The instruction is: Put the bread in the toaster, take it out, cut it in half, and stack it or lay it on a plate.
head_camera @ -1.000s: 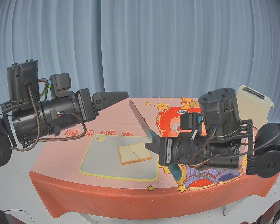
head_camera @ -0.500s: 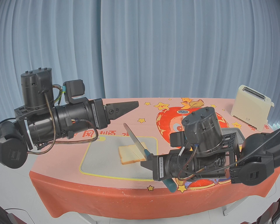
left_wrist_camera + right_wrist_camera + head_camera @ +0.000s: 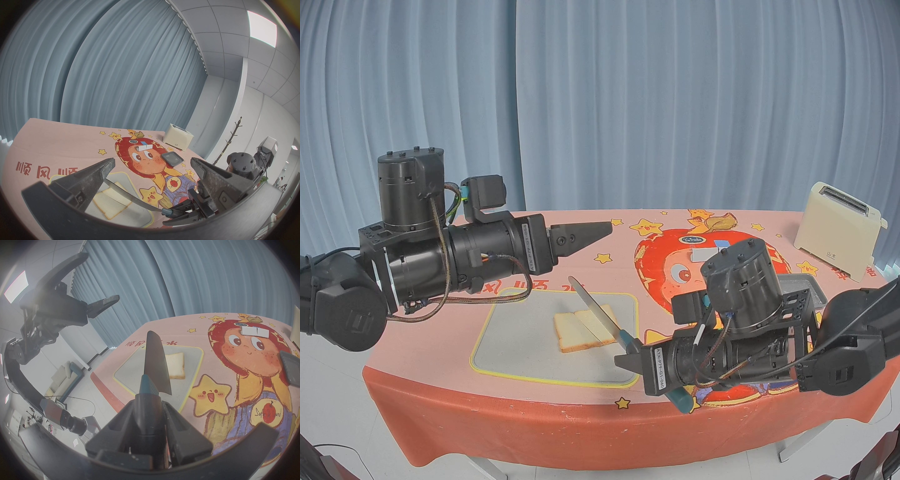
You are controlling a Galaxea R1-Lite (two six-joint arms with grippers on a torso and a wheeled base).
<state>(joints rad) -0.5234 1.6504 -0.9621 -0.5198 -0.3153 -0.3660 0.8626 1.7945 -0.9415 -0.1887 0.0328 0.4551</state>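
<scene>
The bread (image 3: pixel 584 330) lies on the grey cutting board (image 3: pixel 512 350), a cut line dividing it into two halves side by side. My right gripper (image 3: pixel 626 361) is near the table's front edge, right of the board, shut on the teal handle of a knife (image 3: pixel 595 307). The blade slants up over the bread's right half; I cannot tell whether it touches. In the right wrist view the knife (image 3: pixel 154 362) points toward the bread (image 3: pixel 177 365). My left gripper (image 3: pixel 152 162) hangs open and empty, high above the board's far edge. The cream toaster (image 3: pixel 839 230) stands at the far right.
A dark tray (image 3: pixel 172 158) lies between the board and the toaster, partly behind the right arm in the head view. A small white label (image 3: pixel 706 255) lies on the printed cloth. Curtains close off the back; the table's front edge is near the right gripper.
The right gripper brought the knife down over the bread. The left arm advanced rightward over the table.
</scene>
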